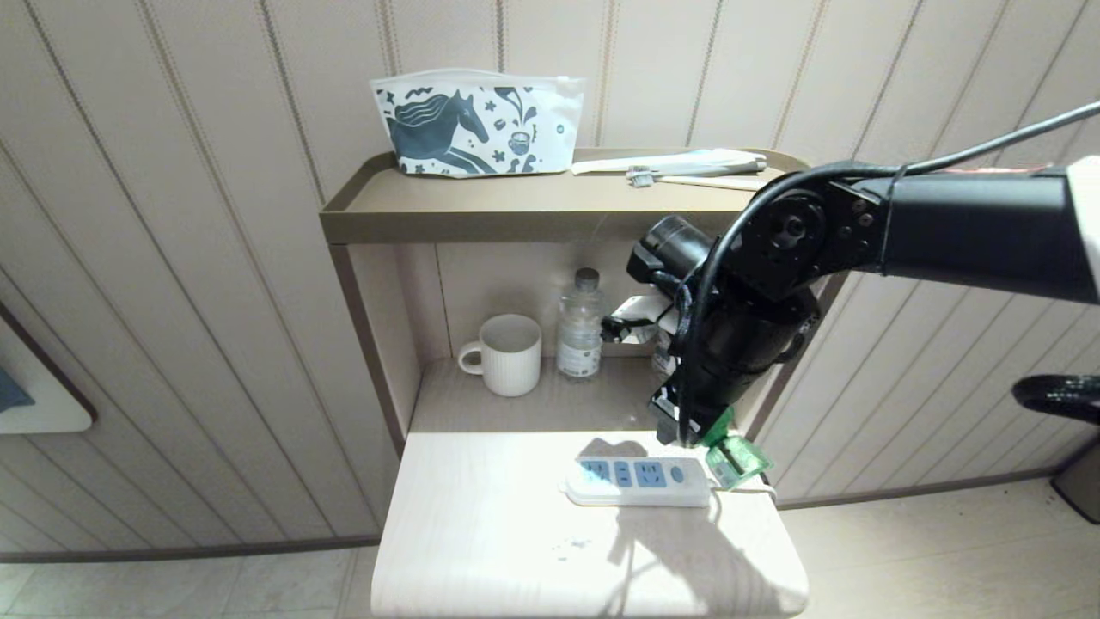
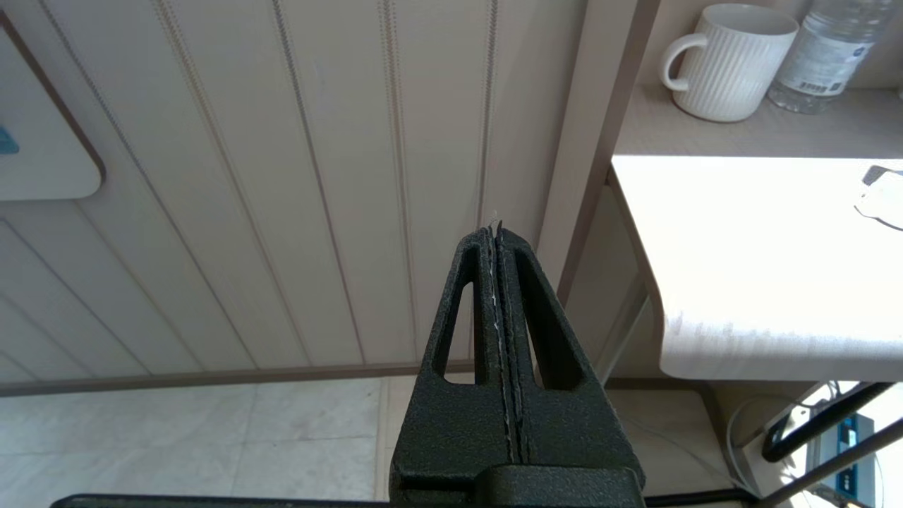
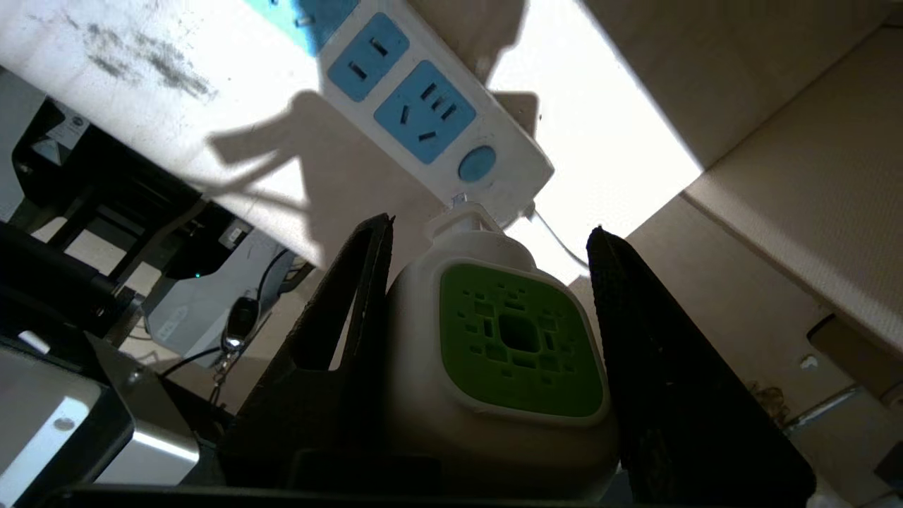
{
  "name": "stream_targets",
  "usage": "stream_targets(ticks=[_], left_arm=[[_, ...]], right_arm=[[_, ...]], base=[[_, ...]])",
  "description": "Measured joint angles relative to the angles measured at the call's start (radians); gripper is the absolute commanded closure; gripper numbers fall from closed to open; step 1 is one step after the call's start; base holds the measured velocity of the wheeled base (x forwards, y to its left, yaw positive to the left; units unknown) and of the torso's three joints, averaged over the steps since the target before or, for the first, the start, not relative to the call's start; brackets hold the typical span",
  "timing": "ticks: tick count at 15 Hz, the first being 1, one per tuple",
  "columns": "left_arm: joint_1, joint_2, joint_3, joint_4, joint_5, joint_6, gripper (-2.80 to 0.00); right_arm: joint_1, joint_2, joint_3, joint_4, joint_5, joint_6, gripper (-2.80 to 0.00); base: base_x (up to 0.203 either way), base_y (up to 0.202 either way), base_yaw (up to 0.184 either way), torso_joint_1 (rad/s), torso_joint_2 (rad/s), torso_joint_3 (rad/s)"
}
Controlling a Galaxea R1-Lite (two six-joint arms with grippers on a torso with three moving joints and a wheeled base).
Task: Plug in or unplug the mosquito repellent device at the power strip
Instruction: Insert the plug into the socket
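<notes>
The right gripper (image 3: 487, 233) holds the mosquito repellent device (image 3: 501, 353) between its two black fingers (image 3: 353, 310), one finger on each side of the white body. In the right wrist view the green square face with its little holes looks back at the camera, and the device's white end points out past the fingertips toward the power strip (image 3: 451, 134). That end is close to the strip's end with the round blue button (image 3: 477, 163), but the device is not in any socket, and I cannot tell if it touches the strip. In the head view the right arm comes in from the right side and bends down over the small light table (image 1: 481, 550). The see-through green bottle part of the device (image 1: 736, 459) sticks out under the gripper, tilted, just beside the right end of the power strip (image 1: 638, 481). The strip lies flat on the table with its blue socket faces up, and all of them that show are bare. Its white cord (image 1: 756, 490) leaves from the right end, under the green bottle. The left gripper (image 2: 496, 233) is off to the left of the table, over the floor, and its two fingers are pressed together with nothing between them. Behind the table, a white mug (image 1: 507, 354) and a clear water bottle (image 1: 581, 331) stand on the lower shelf.
</notes>
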Motion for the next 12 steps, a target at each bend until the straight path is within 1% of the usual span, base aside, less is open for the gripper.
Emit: stream_targets(ticks=[2, 6, 12], left_arm=[[0.000, 0.000, 0.000, 0.000, 0.001, 0.000, 0.00], [0.000, 0.000, 0.000, 0.000, 0.000, 0.000, 0.00], [0.000, 0.000, 0.000, 0.000, 0.000, 0.000, 0.00]], right_arm=[[0.002, 0.024, 0.007, -0.022, 0.007, -0.025, 0.00], [0.001, 0.069, 0.011, -0.019, 0.012, -0.065, 0.00], [0.000, 0.111, 0.008, -0.025, 0.018, -0.080, 0.00]], base=[[0.000, 0.000, 0.000, 0.000, 0.00, 0.000], [0.000, 0.000, 0.000, 0.000, 0.00, 0.000], [0.000, 0.000, 0.000, 0.000, 0.00, 0.000]])
